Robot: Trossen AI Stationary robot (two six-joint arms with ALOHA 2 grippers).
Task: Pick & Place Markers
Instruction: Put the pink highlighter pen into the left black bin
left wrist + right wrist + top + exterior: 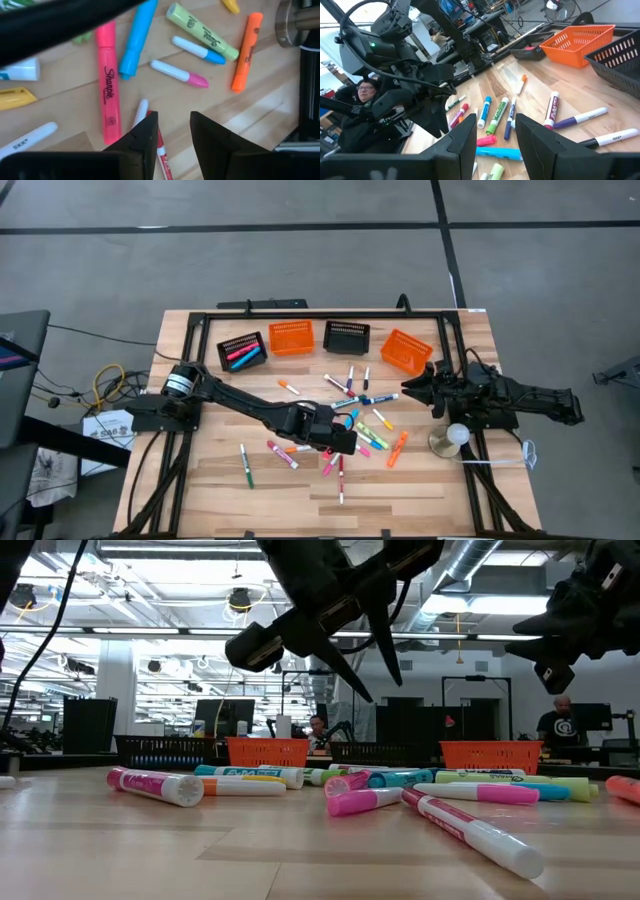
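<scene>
Several markers [355,415] lie scattered flat on the wooden table's middle. My left gripper [345,442] hangs over the near part of the scatter, slanting down, open and holding nothing. The low view shows its fingertips [380,688] above the markers. In the left wrist view, a red marker [161,147] and a white one [141,109] lie on the wood beneath the gap [174,131], partly hidden by one finger. A pink highlighter [107,85] and a blue one [135,40] lie beside them. My right gripper [495,132] waits open at the table's right edge [415,392].
Four slotted baskets stand along the far edge: black [242,352] with markers inside, orange [291,337], black [346,336], orange [405,350]. A round metal base with a white ball [452,438] stands at the near right. Bare wood [280,490] lies toward the near edge.
</scene>
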